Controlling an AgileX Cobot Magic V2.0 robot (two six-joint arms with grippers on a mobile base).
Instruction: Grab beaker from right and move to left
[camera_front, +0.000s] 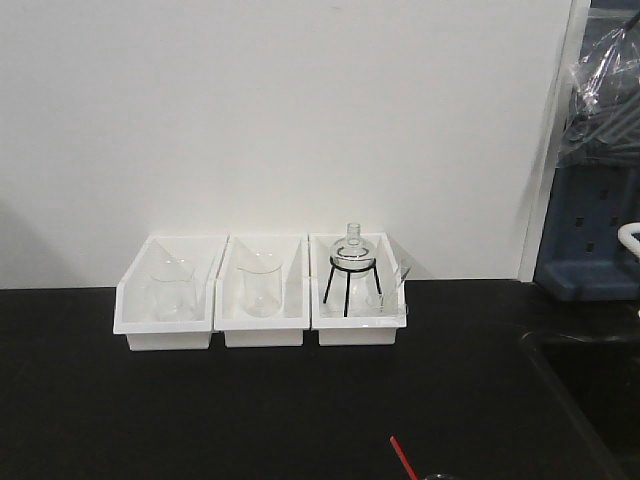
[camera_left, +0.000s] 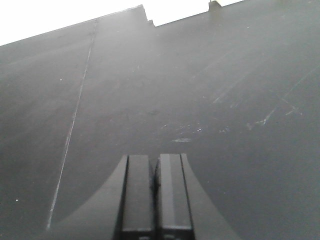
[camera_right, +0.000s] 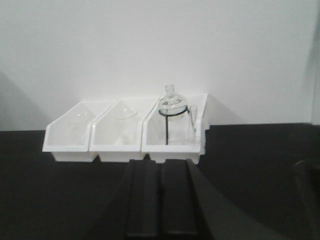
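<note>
Three white bins stand side by side at the back of the black desk (camera_front: 250, 410), against the white wall. The left bin (camera_front: 167, 335) holds a clear glass vessel (camera_front: 172, 292), hard to make out. The middle bin (camera_front: 263, 333) holds a clear beaker (camera_front: 260, 286), standing upright. The right bin (camera_front: 360, 330) carries a round-bottomed flask (camera_front: 353, 254) perched on a black tripod stand (camera_front: 350, 283), with what looks like a small glass tube (camera_right: 194, 122) just beside it at the bin's right wall.

The left pincer (camera_left: 155, 192) looks down on bare desk, its two fingers pressed together with nothing between them, and no glassware shows near it. The right pincer (camera_right: 160, 200) is likewise pressed together and holds nothing; it sits low in front of the bins, well apart from the beaker, which lies ahead of it and slightly to its left.
</note>
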